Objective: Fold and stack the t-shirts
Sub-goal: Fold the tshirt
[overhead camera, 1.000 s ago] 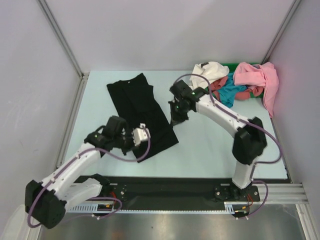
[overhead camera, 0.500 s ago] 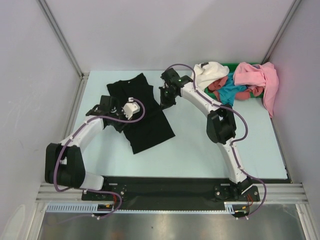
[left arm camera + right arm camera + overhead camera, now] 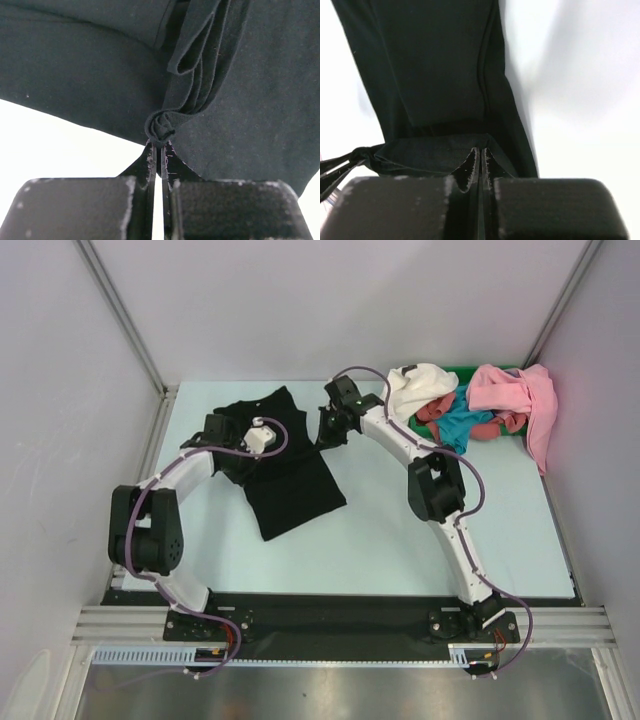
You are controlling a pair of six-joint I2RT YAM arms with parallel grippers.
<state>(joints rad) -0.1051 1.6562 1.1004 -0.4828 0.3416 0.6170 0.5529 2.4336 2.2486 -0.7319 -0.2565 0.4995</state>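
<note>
Note that the worktop (image 3: 400,530) carries every item and extends on all sides of both sets of fingers.

The black shirt (image 3: 290,475) spans the gap between the left fingers (image 3: 150,165) and the right fingers (image 3: 469,167). Its lower end lies flat on the worktop, nearer the arm bases than either set of fingers. Its middle is gathered and creased where the two grasps hold it.

The pile (image 3: 465,400) of loose shirts sits to the right of the right fingers, near them but apart. In it you see:
- the pink shirt (image 3: 515,390), farthest from the right fingers
- the white shirt (image 3: 420,385), nearest to them
- the teal shirt (image 3: 460,427) and the red shirt (image 3: 432,410), between those two

The left fingers are clenched on a rolled bunch of the black shirt, pinched at their tips. Several folds of the cloth run away beyond them.

The right fingers are clenched on a flat edge of the black shirt. The rest of the cloth extends straight ahead of their tips.
</note>
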